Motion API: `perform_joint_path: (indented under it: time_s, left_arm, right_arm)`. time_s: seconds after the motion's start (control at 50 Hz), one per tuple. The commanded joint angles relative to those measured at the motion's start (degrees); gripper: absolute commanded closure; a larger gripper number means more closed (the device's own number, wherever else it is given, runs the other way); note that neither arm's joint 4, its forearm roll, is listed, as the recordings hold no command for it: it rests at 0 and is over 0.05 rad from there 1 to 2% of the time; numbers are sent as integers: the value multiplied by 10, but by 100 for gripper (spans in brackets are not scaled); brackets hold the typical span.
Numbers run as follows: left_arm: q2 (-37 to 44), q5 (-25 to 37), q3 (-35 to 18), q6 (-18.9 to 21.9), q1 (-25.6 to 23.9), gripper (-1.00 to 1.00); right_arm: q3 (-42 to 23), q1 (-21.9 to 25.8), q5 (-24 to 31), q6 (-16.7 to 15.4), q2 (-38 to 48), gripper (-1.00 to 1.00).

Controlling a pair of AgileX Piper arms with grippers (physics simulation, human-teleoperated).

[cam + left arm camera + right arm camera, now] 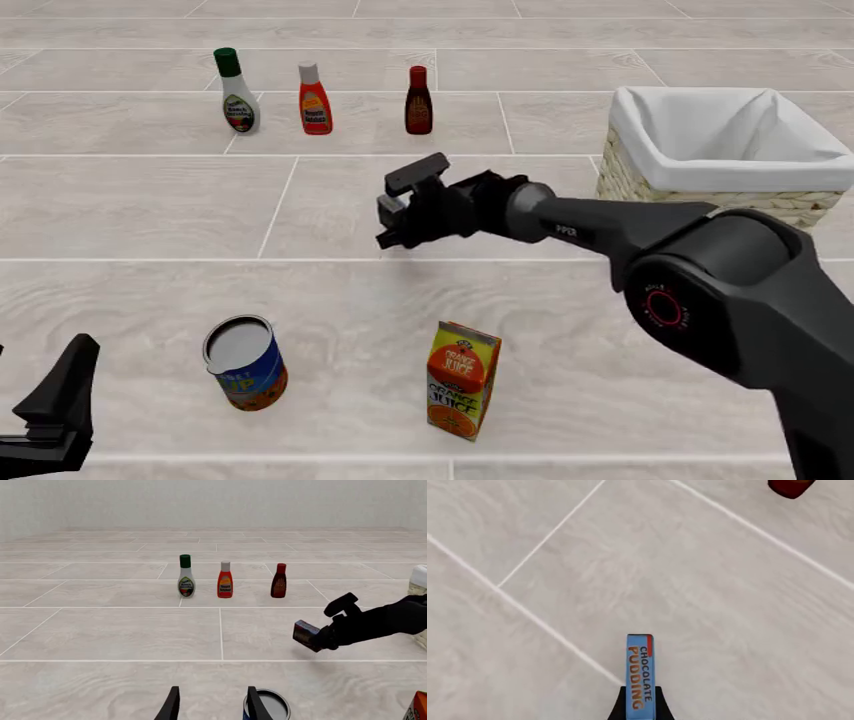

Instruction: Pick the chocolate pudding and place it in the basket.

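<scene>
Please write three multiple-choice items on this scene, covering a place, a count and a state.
1. Where does the basket stand, seen from the front?
A. far right
B. near left
C. centre

2. How many bottles stand in the far row?
A. two
B. three
C. five

3. What is the right gripper doing?
A. hanging open
B. resting on the can
C. holding the chocolate pudding

Answers:
1 A, it stands at the far right edge of the floor.
2 B, green-capped, orange and dark brown.
3 C, the carton sits between its fingers above the floor.
</scene>
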Motion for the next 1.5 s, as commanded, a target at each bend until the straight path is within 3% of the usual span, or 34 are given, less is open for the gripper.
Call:
perform_joint_path:
  time_s: [0.02,0.34,0.68,0.76,1.5]
  left_arm:
    - [0,0,0,0,0,-100]
    - [0,0,0,0,0,-100]
    - [0,0,0,0,0,-100]
    - [0,0,0,0,0,-100]
    - [0,0,0,0,0,-100]
  right_arm:
    - [1,-7,7,11,-34,100]
    - [5,-18,24,32,-94,100]
    - [9,-45,36,28,-134,100]
    - [10,-47,43,43,-150,100]
    - [17,-80,82,49,-252,100]
